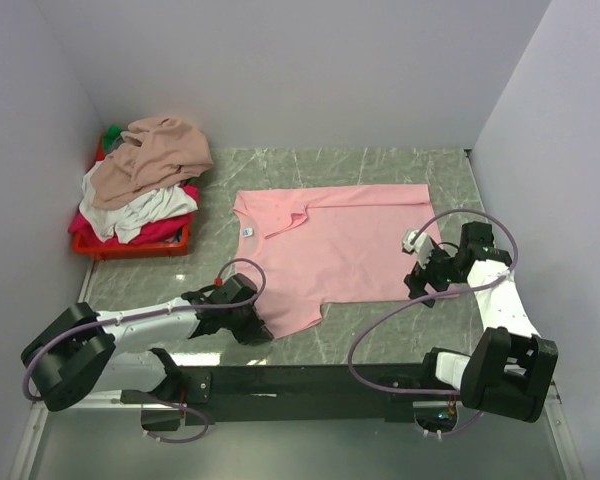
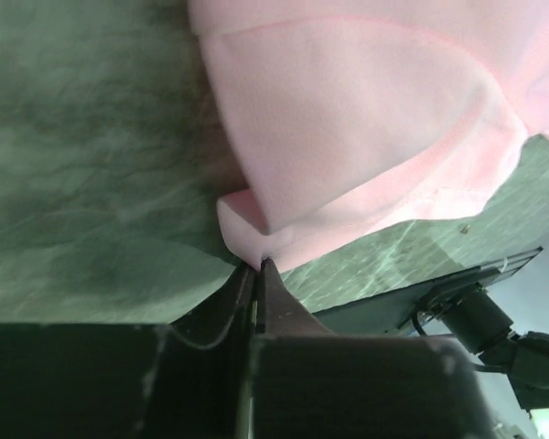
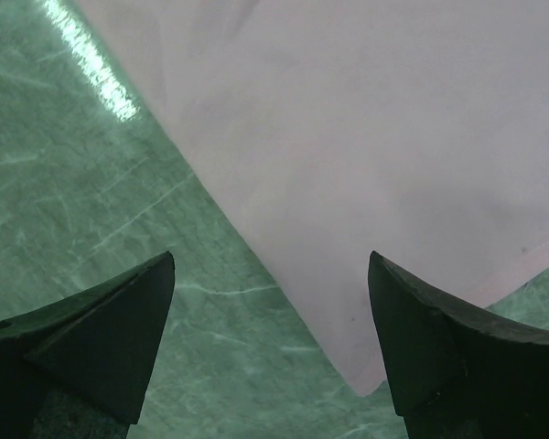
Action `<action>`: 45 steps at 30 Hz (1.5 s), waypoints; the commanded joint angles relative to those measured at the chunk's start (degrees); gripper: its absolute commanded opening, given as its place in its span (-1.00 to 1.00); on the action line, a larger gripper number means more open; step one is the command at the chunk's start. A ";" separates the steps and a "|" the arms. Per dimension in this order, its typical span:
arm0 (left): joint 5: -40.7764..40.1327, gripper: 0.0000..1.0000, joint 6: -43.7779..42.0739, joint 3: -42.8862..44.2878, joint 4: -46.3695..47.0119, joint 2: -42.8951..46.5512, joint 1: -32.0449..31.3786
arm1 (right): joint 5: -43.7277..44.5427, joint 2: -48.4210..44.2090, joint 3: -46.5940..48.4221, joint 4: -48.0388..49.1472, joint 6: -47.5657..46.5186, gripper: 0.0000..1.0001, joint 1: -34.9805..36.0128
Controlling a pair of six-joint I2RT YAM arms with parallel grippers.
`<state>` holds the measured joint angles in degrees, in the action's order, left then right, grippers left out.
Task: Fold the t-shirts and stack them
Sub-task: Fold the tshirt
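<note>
A light pink t-shirt point(image 1: 340, 245) lies with its far side and far sleeve folded in on the green marble table point(image 1: 380, 165), its neck label toward the left. My left gripper point(image 1: 263, 330) is at the shirt's near left sleeve. In the left wrist view its jaws point(image 2: 259, 263) are shut, pinching the folded sleeve edge of the pink t-shirt point(image 2: 348, 119). My right gripper point(image 1: 417, 285) hovers open over the shirt's near right hem corner. In the right wrist view that corner of the t-shirt point(image 3: 366, 137) lies between the spread fingertips point(image 3: 272, 274), untouched.
A red basket point(image 1: 130, 245) at the back left holds a heap of other t-shirts, tan point(image 1: 155, 150) on top, white and magenta below. Walls close in the table on the left, back and right. The black arm rail point(image 1: 300, 385) runs along the near edge.
</note>
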<state>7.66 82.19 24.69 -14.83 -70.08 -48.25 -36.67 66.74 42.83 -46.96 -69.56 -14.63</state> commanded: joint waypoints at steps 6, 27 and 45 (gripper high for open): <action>-4.23 -0.99 -8.36 1.41 0.07 5.29 -0.35 | 1.41 0.39 0.58 -7.26 -24.18 0.85 -2.50; -1.60 -0.99 -16.19 3.97 -2.31 7.68 0.00 | 13.54 18.16 5.25 -4.72 -27.12 0.37 -9.89; -3.44 -0.99 -15.83 5.90 -3.27 10.14 2.89 | 10.40 18.52 9.72 -5.86 -22.91 -1.00 -8.31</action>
<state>5.06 67.48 27.44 -18.55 -61.67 -46.44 -22.48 88.40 49.19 -50.50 -93.67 -23.11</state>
